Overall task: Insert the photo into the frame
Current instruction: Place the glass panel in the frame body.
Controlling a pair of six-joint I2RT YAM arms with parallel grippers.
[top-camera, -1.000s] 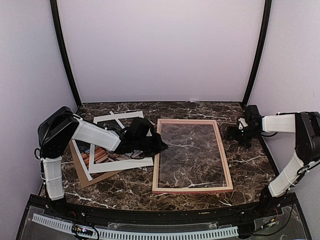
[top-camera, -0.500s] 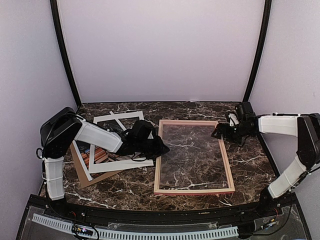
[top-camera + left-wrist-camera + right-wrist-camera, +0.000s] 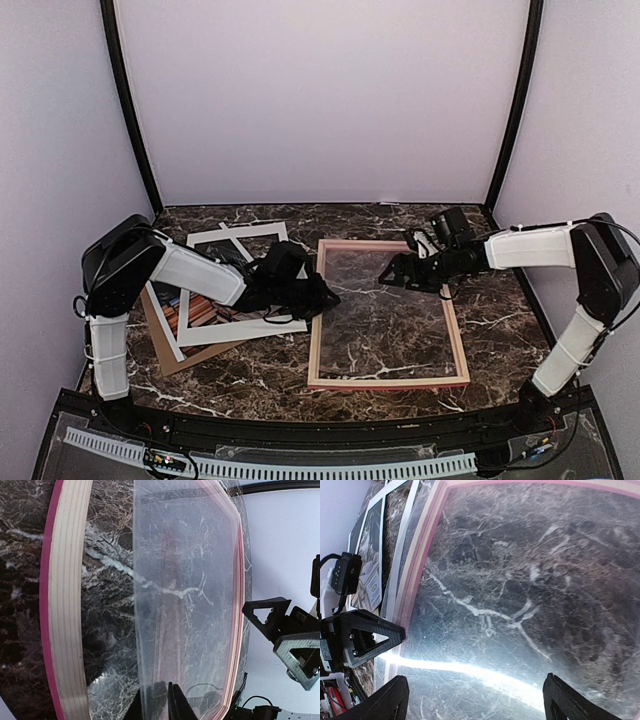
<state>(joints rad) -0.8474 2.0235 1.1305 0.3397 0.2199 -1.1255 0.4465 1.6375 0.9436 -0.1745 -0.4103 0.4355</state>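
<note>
Two sets of jaws are at the big thin rectangular wooden frame (image 3: 385, 381), pink on the face and pale wood down the sides. It lies flat in the middle of the dark marble desk (image 3: 500, 330) with a clear pane (image 3: 190, 605) over it. Left jaws are low at the frame's left rail, nearly together, with the pane's edge running between them. Honestly can't tell if they're pinching it or just straddling it. Right jaws are spread wide with nothing in them, hanging over the far right part of the frame, above the pane.

The rectangular paper photo (image 3: 200, 310) is outside the frame, off to its left. It's well apart from the right jaws and nearer the left ones, but touching neither. It lies flat under a white card mat (image 3: 240, 330) and on top of a plain brown backing board (image 3: 190, 358), with the left arm crossing over it. Only a strip of it shows: stacked orange-brown books on a dark background; the cat I can't make out
</note>
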